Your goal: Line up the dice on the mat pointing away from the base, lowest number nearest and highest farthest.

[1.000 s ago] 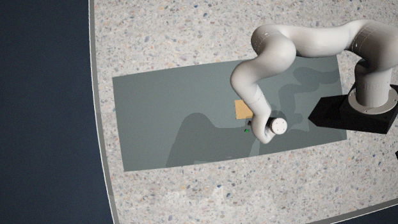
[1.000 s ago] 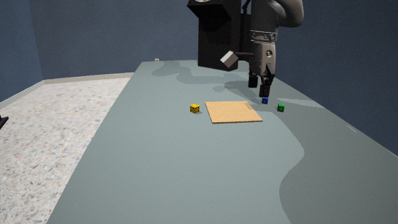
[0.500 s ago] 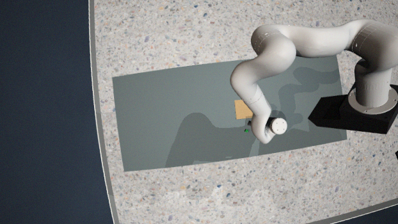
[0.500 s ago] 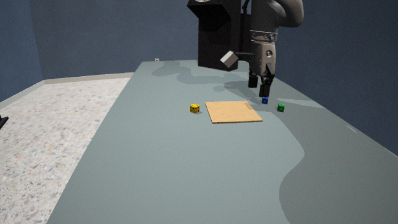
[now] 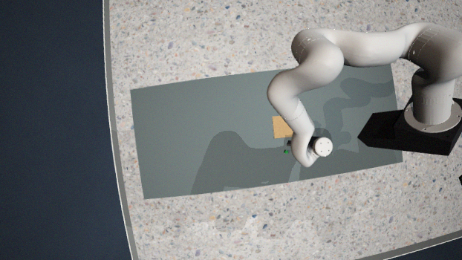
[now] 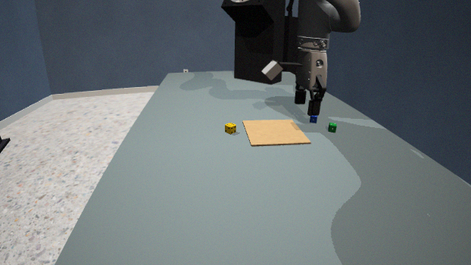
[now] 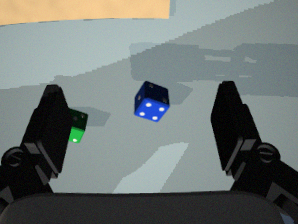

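Note:
A blue die [image 7: 152,102] lies on the table off the mat, below and between my open fingers; it also shows in the side view [image 6: 313,119]. A green die [image 7: 77,127] [image 6: 332,127] [image 5: 286,151] sits beside the left finger, also off the mat. A yellow die [image 6: 230,128] lies on the other side of the mat. My gripper [image 6: 310,102] hangs open a little above the blue die, touching nothing.
The robot's black base [image 5: 408,131] stands at the table's end. My arm [image 5: 304,85] hides part of the mat and the yellow die in the overhead view. The table's edge runs close beyond the green die.

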You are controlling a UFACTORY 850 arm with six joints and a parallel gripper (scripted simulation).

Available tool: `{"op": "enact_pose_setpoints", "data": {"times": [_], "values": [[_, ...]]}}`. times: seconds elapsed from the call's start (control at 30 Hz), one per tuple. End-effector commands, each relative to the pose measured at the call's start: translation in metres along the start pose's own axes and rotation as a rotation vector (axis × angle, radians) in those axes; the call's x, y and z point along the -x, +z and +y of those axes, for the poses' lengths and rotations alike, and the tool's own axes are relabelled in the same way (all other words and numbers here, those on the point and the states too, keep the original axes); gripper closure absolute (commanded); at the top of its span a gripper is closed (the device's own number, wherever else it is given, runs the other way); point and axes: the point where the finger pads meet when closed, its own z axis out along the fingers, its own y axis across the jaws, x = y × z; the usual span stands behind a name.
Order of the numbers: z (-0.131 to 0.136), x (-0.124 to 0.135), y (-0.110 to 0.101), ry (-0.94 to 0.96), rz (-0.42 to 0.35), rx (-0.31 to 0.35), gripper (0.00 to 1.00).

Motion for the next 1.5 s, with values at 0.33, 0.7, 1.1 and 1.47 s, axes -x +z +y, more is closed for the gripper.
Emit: {"op": "enact_pose_setpoints", "data": {"times": [0.33, 0.7, 1.1, 1.47], "values": [[-0.050, 0.020, 0.000, 0.000, 0.000, 0.000, 0.00], [-0.064, 0.025, 0.000, 0.000, 0.000, 0.000, 0.00], [-0.064, 0.025, 0.000, 0.000, 0.000, 0.000, 0.00], [-0.064, 0.025, 0.000, 0.000, 0.000, 0.000, 0.00]]}}
